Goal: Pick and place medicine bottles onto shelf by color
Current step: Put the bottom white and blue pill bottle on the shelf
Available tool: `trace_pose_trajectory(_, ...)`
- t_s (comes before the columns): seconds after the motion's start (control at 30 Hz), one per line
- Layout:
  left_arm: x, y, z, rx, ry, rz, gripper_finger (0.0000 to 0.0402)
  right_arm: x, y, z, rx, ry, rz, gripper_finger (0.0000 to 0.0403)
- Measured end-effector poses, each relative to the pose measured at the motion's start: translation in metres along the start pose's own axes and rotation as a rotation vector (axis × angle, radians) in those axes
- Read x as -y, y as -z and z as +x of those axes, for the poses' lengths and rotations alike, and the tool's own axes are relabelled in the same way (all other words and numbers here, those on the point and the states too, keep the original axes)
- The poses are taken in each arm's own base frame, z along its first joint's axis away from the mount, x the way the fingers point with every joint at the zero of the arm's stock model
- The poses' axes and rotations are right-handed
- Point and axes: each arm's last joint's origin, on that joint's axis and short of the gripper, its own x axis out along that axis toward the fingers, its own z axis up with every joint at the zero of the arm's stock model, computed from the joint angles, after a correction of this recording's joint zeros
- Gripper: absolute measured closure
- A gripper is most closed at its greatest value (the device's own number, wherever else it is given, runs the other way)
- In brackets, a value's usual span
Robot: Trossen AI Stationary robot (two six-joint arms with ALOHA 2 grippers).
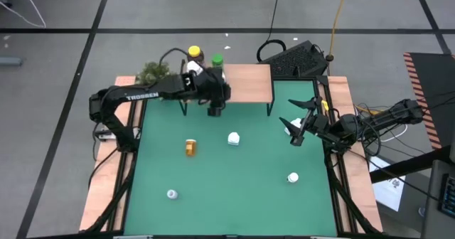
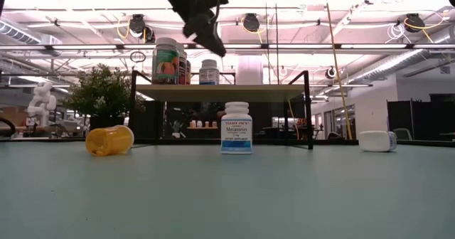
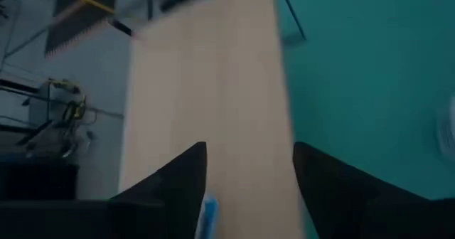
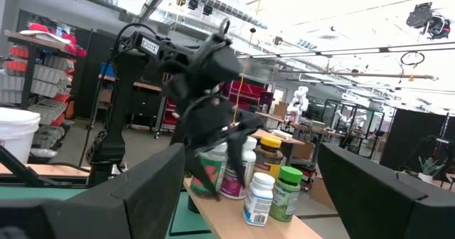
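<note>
The shelf (image 1: 249, 82), a light wood top on thin black legs, stands at the table's far edge. Several medicine bottles stand on its left end, among them a yellow-capped one (image 1: 193, 52), a green-capped one (image 1: 217, 60) and a white one (image 2: 208, 72). My left gripper (image 1: 214, 109) hovers open above the shelf's near edge, beside those bottles, with the shelf top (image 3: 213, 89) and a bit of a blue-and-white bottle showing between its fingers. On the table an amber bottle (image 1: 190, 148) lies on its side and a blue-labelled white bottle (image 2: 236, 128) stands upright. My right gripper (image 1: 297, 124) waits open, raised at the right edge.
More white bottles sit on the green table at the near left (image 1: 171, 194), the near right (image 1: 293, 177) and below my right gripper (image 1: 288, 130). A small potted plant (image 1: 152, 72) stands left of the shelf. Wooden strips (image 1: 106, 175) edge the table.
</note>
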Motion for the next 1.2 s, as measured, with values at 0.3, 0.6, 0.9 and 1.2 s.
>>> trace_pose_trajectory(0.3, 0.013, 0.006, 0.016, -0.164, -0.024, 0.158, 0.0283, 0.0, -0.001, 0.0, 0.006, 0.002, 0.006, 0.0085)
trace_pose_trajectory(0.6, 0.01, 0.015, 0.042, -0.214, -0.023, 0.144, 0.0325, 0.0, -0.001, 0.0, 0.006, 0.003, 0.004, 0.0085)
trace_pose_trajectory(0.9, -0.006, 0.025, 0.048, -0.23, -0.068, 0.076, 0.0325, 0.0, -0.001, 0.0, 0.005, 0.004, -0.011, 0.0085)
trace_pose_trajectory(1.2, -0.013, 0.027, 0.049, -0.216, -0.097, 0.043, 0.0325, 0.0, -0.001, 0.0, 0.004, 0.005, -0.011, 0.0085)
